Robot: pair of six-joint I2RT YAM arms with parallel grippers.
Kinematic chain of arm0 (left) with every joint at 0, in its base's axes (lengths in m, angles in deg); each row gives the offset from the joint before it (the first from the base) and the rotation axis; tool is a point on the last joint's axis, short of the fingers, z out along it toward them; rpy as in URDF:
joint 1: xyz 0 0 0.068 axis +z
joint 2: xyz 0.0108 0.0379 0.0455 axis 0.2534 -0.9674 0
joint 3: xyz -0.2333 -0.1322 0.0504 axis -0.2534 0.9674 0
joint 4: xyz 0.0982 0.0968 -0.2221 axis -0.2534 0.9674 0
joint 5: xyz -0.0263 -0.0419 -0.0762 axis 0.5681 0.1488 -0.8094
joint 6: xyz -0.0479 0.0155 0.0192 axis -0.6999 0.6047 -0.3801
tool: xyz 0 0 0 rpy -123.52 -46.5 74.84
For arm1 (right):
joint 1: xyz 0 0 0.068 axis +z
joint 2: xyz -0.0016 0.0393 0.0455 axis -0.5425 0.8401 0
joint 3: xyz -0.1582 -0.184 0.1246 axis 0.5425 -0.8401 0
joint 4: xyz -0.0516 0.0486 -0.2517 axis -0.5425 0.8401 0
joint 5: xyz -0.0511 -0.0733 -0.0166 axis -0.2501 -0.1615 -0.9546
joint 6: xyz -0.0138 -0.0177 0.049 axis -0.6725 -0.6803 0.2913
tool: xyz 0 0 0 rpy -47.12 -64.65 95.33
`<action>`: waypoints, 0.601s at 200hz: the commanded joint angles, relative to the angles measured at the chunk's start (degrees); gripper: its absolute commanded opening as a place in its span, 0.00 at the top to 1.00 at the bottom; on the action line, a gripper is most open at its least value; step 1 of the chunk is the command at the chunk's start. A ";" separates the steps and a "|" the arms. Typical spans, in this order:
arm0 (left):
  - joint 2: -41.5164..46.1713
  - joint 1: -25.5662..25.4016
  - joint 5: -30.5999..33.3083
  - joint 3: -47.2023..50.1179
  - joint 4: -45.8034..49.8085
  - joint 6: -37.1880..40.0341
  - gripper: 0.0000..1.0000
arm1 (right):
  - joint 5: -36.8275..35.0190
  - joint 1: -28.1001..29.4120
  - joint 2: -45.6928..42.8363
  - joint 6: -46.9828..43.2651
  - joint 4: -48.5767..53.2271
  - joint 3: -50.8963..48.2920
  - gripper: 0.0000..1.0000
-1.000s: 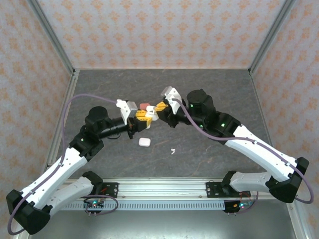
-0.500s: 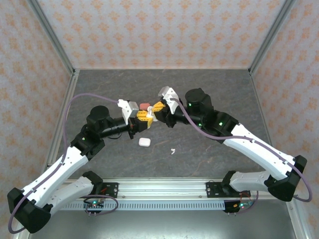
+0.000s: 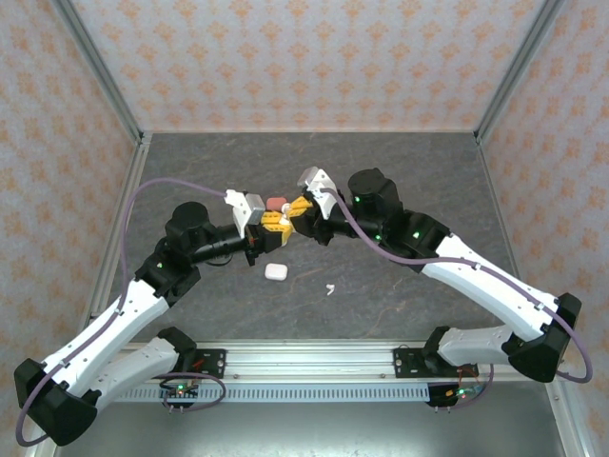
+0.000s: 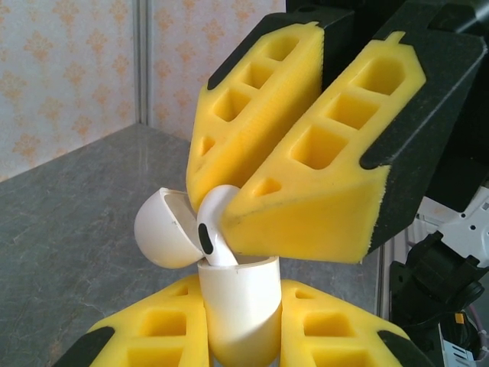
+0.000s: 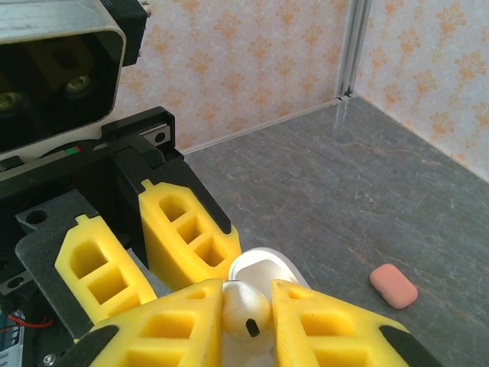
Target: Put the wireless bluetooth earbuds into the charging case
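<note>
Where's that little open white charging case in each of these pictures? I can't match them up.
Top external: the charging case is just above centre, where the two tools meet.
Left wrist: bottom centre, pinched by the left tool, lid open to the left.
Right wrist: low centre, its white rim just behind the earbud.
Shared landmark: the right tool holding that earbud over the case.

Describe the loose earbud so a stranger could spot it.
On the grey table, find the closed white case lying near the middle. The earbud lies apart to its right. It is far smaller: a thin, bent white sliver.
</note>
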State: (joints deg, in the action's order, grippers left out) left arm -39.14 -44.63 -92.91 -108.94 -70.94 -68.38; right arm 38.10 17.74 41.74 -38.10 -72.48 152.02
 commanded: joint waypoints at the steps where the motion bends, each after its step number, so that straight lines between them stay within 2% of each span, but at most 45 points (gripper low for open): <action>1: 0.53 0.34 -0.68 -0.71 -4.58 -0.66 0.97 | 5.03 0.30 -1.30 1.90 2.09 1.36 0.75; 28: 0.60 0.34 -0.87 -0.18 -6.36 -1.14 0.97 | 8.98 0.30 -1.79 3.92 1.94 1.98 0.67; 59: 0.67 0.35 -1.36 -0.08 -7.19 -1.38 0.97 | 10.13 -0.20 -1.80 4.85 3.18 3.68 0.56; 87: 0.76 0.31 -1.24 -0.06 -7.26 -1.36 0.97 | 6.64 -0.97 -1.78 5.59 3.97 5.57 0.47; 120: 1.00 0.33 -0.56 0.61 -7.96 -1.47 0.97 | 2.13 -2.04 -6.51 8.06 3.20 5.14 0.36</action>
State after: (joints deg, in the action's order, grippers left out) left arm -39.07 -44.63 -94.22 -108.94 -74.53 -68.99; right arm 43.30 16.56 39.25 -32.35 -69.07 155.40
